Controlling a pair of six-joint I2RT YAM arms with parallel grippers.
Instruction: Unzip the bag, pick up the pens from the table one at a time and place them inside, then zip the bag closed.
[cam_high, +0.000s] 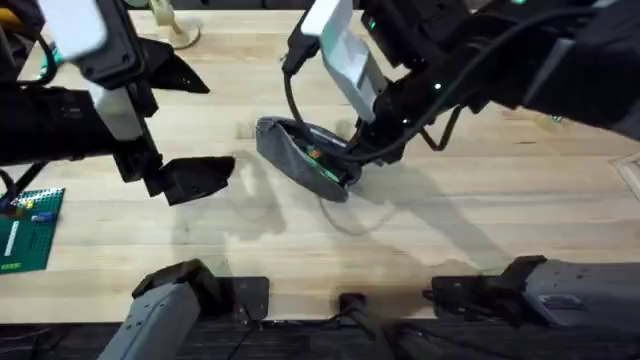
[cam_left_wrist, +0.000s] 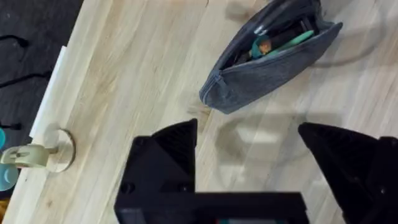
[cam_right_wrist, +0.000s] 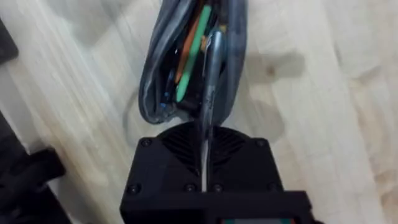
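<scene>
One grey pen (cam_right_wrist: 210, 81) clenched in my right claw (cam_right_wrist: 205, 134), tip in the bag (cam_high: 300, 155) mouth, bag's axis 10-to-4 on worktop (cam_high: 450, 230); left claw (cam_left_wrist: 249, 155) released, at bag's 9.

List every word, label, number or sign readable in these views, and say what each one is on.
No readable text.
The bag: no visible label or brand.
The pens inside it: no legible print.
The green board at the table's left edge carries small coloured marks, too small to read.
The left claw and right claw: no visible markings.
</scene>
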